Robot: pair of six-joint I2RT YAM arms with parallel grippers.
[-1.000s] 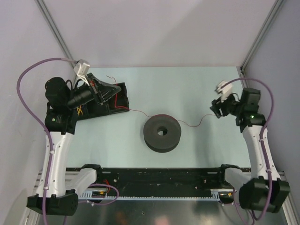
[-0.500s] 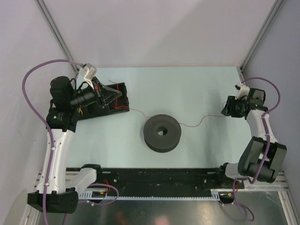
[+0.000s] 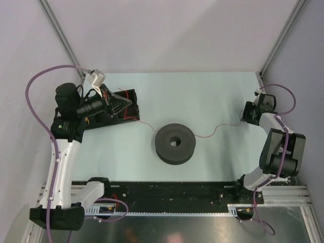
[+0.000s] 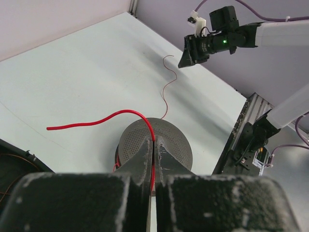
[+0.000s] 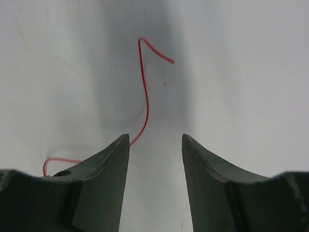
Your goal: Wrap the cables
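Wire (image 4: 96,120), dark-red and thread-thin, stretches right across the pale table (image 3: 202,96); from above, it starts at the left gripper (image 4: 152,141) at ten o'clock, where a black case (image 3: 134,101) sits under the arm; the left fingers are pressed together, pinching the wire, and a loose red tail arcs out past them; from there the wire reaches the dark grey spool (image 3: 174,143), which lies flat in the middle; it leaves the spool's three o'clock side and curls towards the right gripper (image 5: 155,137) at the three o'clock edge; that gripper's fingers are spread and grip nothing; the wire's kinked free end lies on the table just ahead of them, slipping under one fingertip.
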